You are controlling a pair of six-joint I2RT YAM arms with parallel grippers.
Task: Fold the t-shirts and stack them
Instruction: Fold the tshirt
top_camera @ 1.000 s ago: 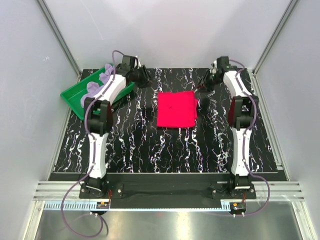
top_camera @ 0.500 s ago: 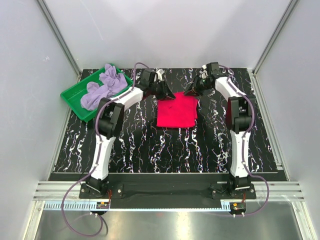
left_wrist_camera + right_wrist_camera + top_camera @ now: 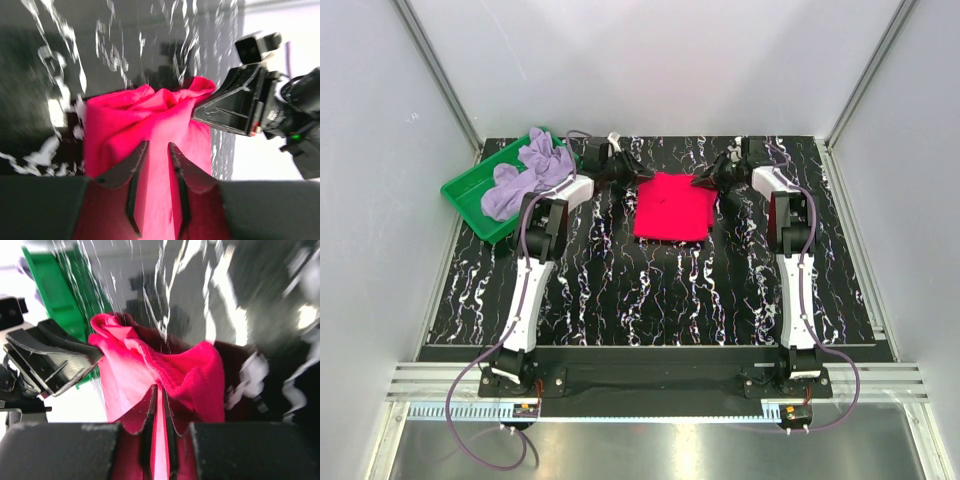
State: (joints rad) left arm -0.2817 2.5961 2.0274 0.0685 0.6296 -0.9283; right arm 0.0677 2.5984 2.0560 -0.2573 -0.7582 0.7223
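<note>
Black counter (image 3: 650, 300) veined in white fills the booth between pale walls (image 3: 650, 70), with the arm bases at 6 o'clock. Past a bare stretch of the near half lies the red shirt (image 3: 672, 207), folded to a rough square just beyond the middle, toward 12. Its near edge rests flat; its far edge is gathered up. The left jaws are pinched on the cloth at the shirt's 11 o'clock corner, a band of red showing in the narrow gap between them in the left wrist view. The right jaws are clenched nearly together on a stitched hem at the 1 o'clock corner. Between the two grips the cloth sags and puckers into soft folds, which suggests a light, limp knit that will drape rather than hold a line. It will likely follow the jaws easily, though the layers could slide apart or one could slip free if only the top ply is caught. Corners and hems look like the best holds, since the doubled seam gives the jaws something thicker to bite. Farther off at 10 o'clock, the green tray (image 3: 460, 190) holds the lavender shirt (image 3: 520, 175) in a crumpled heap, unfolded, well apart from the red one.
</note>
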